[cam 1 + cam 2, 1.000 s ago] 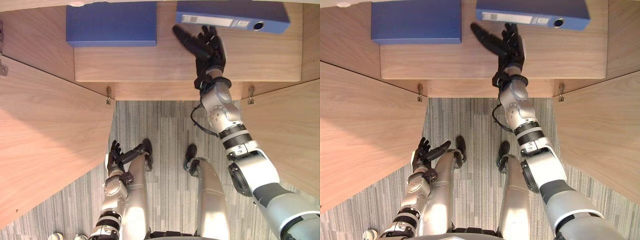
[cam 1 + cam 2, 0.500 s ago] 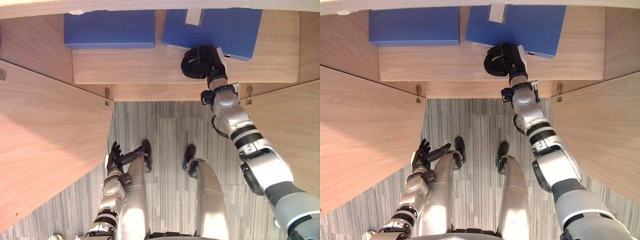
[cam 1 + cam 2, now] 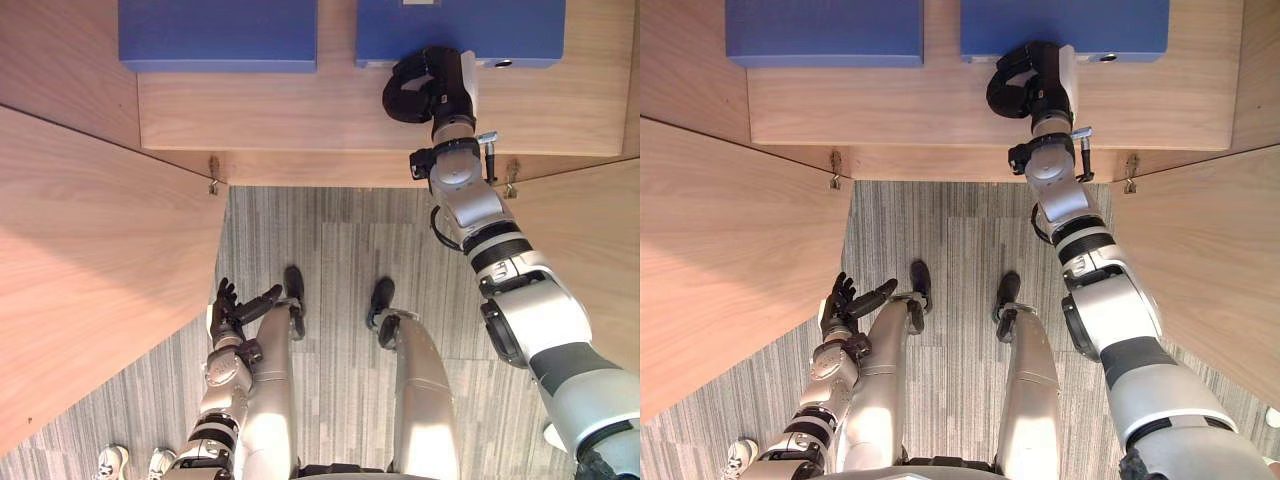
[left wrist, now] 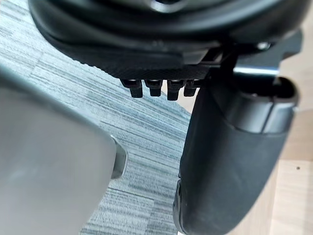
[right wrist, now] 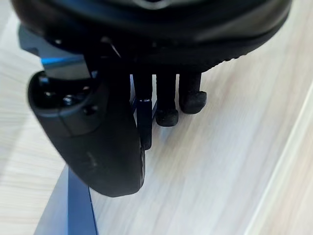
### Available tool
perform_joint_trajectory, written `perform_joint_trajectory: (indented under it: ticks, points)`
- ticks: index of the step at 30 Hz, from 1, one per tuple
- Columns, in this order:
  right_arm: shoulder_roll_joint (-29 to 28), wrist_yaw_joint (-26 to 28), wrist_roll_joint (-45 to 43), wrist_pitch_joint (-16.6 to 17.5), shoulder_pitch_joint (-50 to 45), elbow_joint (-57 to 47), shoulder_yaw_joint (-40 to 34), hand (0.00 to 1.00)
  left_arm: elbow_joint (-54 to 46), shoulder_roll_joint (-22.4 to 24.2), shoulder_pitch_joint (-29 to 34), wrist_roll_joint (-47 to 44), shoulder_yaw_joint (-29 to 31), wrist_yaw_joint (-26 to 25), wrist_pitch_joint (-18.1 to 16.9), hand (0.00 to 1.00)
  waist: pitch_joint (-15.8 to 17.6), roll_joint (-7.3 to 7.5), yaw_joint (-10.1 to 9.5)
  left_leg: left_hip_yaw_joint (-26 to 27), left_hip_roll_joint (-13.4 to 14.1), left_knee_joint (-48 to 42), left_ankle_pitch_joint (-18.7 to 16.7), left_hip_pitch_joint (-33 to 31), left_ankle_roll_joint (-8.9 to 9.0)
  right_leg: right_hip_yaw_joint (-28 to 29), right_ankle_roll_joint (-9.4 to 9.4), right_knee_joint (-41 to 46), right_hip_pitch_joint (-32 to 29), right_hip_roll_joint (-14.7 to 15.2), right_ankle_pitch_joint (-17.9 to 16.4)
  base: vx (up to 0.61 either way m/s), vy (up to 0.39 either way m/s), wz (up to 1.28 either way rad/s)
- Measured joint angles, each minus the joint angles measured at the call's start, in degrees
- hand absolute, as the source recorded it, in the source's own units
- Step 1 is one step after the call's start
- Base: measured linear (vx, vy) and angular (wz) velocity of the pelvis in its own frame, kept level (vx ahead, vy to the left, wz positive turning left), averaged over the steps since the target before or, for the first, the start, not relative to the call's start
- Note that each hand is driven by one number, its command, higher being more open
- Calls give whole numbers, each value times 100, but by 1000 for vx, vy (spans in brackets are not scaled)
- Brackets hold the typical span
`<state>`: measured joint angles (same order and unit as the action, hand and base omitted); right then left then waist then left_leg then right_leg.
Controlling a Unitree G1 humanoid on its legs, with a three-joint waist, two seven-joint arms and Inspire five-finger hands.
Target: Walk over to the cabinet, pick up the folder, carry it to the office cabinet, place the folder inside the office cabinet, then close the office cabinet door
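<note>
Two blue folders lie on the wooden cabinet shelf (image 3: 300,110). The right blue folder (image 3: 500,25) shows its broad face, with a round hole at its near edge. My right hand (image 3: 425,85) reaches up to that near edge with its fingers curled. In the right wrist view a strip of the blue folder (image 5: 73,210) runs in between the thumb (image 5: 98,137) and the curled fingers. My left hand (image 3: 235,310) hangs low by my side, fingers straight and holding nothing. It appears close up in the left wrist view as a dark left hand (image 4: 230,161) over carpet.
A second blue folder (image 3: 215,30) lies to the left on the same shelf. Open wooden cabinet doors stand on both sides, the left door (image 3: 90,250) and the right door (image 3: 590,230). Grey striped carpet (image 3: 330,260) lies between them.
The right hand's straight fingers at the folder's spine have curled at its near edge. The folder has turned from spine showing to broad face showing. The camera has shifted.
</note>
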<state>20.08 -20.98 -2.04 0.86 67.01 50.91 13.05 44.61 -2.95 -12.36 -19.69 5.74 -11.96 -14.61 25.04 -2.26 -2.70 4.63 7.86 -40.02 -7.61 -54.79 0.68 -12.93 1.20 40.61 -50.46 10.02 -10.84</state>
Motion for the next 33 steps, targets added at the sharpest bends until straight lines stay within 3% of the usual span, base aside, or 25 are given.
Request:
perform_joint_trajectory:
  ticks: [4,6,8,10,13,14,19,23,24,28,33]
  points:
    - [12,-94,-39,-120,-20,-24,-382,0,-122,35,16,-60,2,-53,3,100,0,0,-55,13,0,-31,32,-18,-12,-18,-9,65,-17,15,5,-55,-28,5]
    - [97,-136,-136,-159,-313,-551,-499,0,-171,52,37,-62,1,-51,13,100,0,0,-42,13,6,-71,32,17,-13,-23,-8,98,35,15,5,0,0,0]
    - [153,-209,-311,-128,-1177,-1838,-632,0,-175,103,80,-57,-4,-38,73,100,1,1,-15,47,18,-74,21,243,-19,-25,-6,55,279,15,4,40,-16,2]
    - [64,-204,-334,150,-2425,-3236,-608,0,-179,152,284,-40,-63,17,143,100,4,8,54,108,18,124,-21,845,-21,-23,2,-142,863,9,-3,38,-20,-2]
    - [-300,-119,-322,529,-3639,-4150,-461,0,-172,146,558,108,-94,135,174,100,-51,123,115,247,-7,479,-39,1529,-1,29,18,-427,1432,4,-22,10,-32,-8]
    - [-556,131,-216,752,-4393,-4316,-270,0,-66,30,743,234,-186,207,194,100,-102,216,227,266,-68,919,58,2005,52,10,44,-790,1857,-23,7,24,-49,-3]
    - [-934,777,246,766,-5877,-3788,-105,0,398,-343,992,410,-378,360,316,100,-309,450,234,353,-143,2168,578,3006,139,-36,60,-1857,2721,-192,436,106,-55,-3]
    - [-1323,1017,977,579,-6709,-2490,-436,0,578,-363,1388,740,-324,365,424,100,-843,435,284,426,-196,2999,796,3808,171,-59,137,-2813,3562,-333,743,209,-2,-6]
    - [-1398,1037,1104,553,-6865,-2215,-562,100,578,-364,1490,779,-310,365,425,100,-997,433,294,462,-212,3161,822,3996,184,-46,167,-3009,3750,-352,803,236,42,-15]
    - [-1634,1022,1168,484,-7128,-1071,-1362,100,582,-361,1717,970,-132,361,426,100,-1453,410,387,662,-302,3759,902,4764,196,53,267,-3734,4483,-392,1037,125,40,-19]
    - [-1655,845,746,461,-7216,-27,-2373,100,601,-334,1760,1149,-50,362,432,100,-1700,404,414,694,-414,4109,967,5317,200,79,305,-3992,4976,-392,1088,22,13,-4]
